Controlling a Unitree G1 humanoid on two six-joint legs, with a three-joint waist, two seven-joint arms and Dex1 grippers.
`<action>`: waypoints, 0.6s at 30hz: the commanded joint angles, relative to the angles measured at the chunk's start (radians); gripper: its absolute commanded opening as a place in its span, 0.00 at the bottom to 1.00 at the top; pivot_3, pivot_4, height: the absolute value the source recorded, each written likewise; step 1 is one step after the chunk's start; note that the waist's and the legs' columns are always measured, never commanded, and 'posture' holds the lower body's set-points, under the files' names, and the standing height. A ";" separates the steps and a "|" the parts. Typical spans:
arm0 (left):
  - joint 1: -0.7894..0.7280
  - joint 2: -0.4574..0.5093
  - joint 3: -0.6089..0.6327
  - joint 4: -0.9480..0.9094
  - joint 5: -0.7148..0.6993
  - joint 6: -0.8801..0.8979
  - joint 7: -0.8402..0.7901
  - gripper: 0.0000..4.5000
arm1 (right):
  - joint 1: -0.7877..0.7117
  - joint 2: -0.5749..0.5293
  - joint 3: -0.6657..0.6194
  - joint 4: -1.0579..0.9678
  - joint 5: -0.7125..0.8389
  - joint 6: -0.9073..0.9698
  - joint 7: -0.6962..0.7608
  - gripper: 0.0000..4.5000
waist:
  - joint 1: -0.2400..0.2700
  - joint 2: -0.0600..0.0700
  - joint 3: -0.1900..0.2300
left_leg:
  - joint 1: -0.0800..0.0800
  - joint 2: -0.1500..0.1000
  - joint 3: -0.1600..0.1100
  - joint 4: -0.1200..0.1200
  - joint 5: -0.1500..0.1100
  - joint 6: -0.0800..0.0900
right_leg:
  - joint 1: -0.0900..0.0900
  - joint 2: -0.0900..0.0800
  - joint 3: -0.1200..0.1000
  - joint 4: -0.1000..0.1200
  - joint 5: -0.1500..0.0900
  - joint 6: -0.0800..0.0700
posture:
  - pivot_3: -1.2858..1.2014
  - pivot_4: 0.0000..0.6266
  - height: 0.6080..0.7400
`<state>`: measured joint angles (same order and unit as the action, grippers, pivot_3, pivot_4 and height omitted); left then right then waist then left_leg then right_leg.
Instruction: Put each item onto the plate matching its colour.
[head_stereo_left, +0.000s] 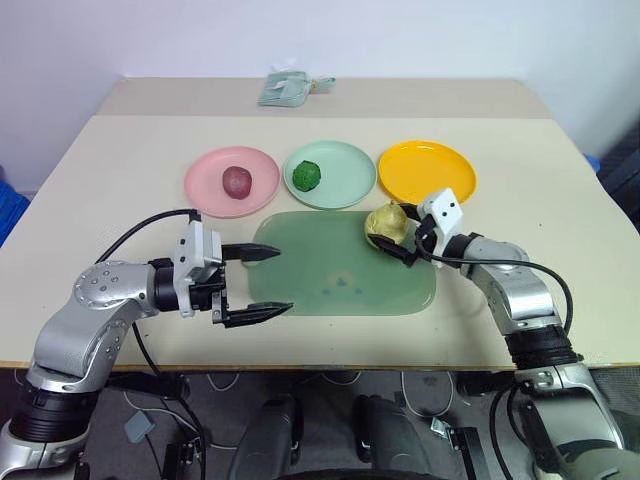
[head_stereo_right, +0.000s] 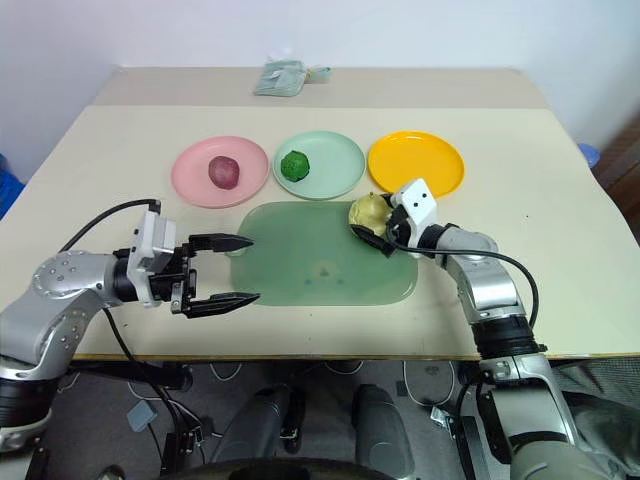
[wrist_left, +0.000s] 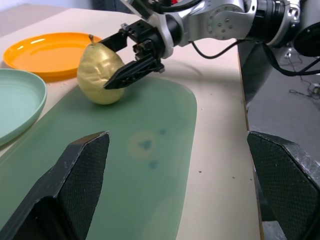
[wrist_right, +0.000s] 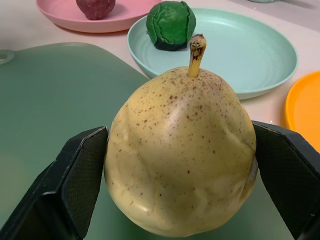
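Note:
A pale yellow pear (head_stereo_left: 387, 220) stands upright on the far right corner of the green cutting mat (head_stereo_left: 340, 280). My right gripper (head_stereo_left: 391, 229) is open around it, one finger on each side, and the pads (wrist_right: 82, 175) sit close against its skin. Near the mat's left edge my left gripper (head_stereo_left: 285, 280) hangs wide open and empty. The reddish-purple ball (head_stereo_left: 236, 180) lies on the pink plate (head_stereo_left: 205, 190). On the mint green plate (head_stereo_left: 345, 165) rests the dark green ball (head_stereo_left: 306, 176). The orange-yellow plate (head_stereo_left: 427, 171) is bare, just beyond the pear.
The three plates stand in a row behind the mat. A folded grey-green cloth (head_stereo_left: 285, 90) lies at the table's far edge. Bare tabletop (head_stereo_left: 540, 190) stretches to the right of the orange-yellow plate and to the left of the pink one.

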<state>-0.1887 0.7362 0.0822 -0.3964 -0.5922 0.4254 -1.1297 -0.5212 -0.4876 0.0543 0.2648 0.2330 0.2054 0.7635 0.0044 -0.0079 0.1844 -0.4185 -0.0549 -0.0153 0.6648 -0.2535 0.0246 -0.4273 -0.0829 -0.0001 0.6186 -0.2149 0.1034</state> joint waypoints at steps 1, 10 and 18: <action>0.009 0.001 0.032 -0.049 -0.020 -0.012 0.025 1.00 | -0.017 0.007 -0.001 0.047 -0.024 -0.013 0.002 0.88 | 0.000 0.000 0.000 | 0.000 0.000 0.000 0.000 0.000 0.000 | 0.000 0.000 0.000 0.000 0.000 0.000 | 0.52 0.24 1.00; 0.018 -0.009 0.048 -0.096 -0.041 0.018 0.122 1.00 | -0.152 0.035 -0.077 0.150 0.014 -0.088 -0.007 0.76 | -0.002 0.001 0.000 | 0.000 0.000 0.000 0.000 0.000 0.000 | 0.000 0.000 0.000 0.000 0.000 0.000 | 0.52 0.24 1.00; 0.065 -0.016 0.077 -0.159 -0.053 0.042 0.222 1.00 | -0.543 0.041 -0.144 0.775 -0.076 -0.318 -0.193 0.76 | -0.023 0.003 0.002 | 0.000 0.000 0.001 -0.004 0.001 -0.002 | -0.002 0.001 0.000 0.000 0.001 0.001 | 0.52 0.24 1.00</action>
<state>-0.1284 0.7177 0.1269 -0.5122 -0.6238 0.4630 -0.9263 -1.0248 -0.4429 -0.0628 0.9715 0.1669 -0.0614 0.6068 -0.0187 -0.0051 0.1859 -0.4184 -0.0550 -0.0144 0.6606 -0.2519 0.0217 -0.4290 -0.0819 0.0000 0.6179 -0.2140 0.1046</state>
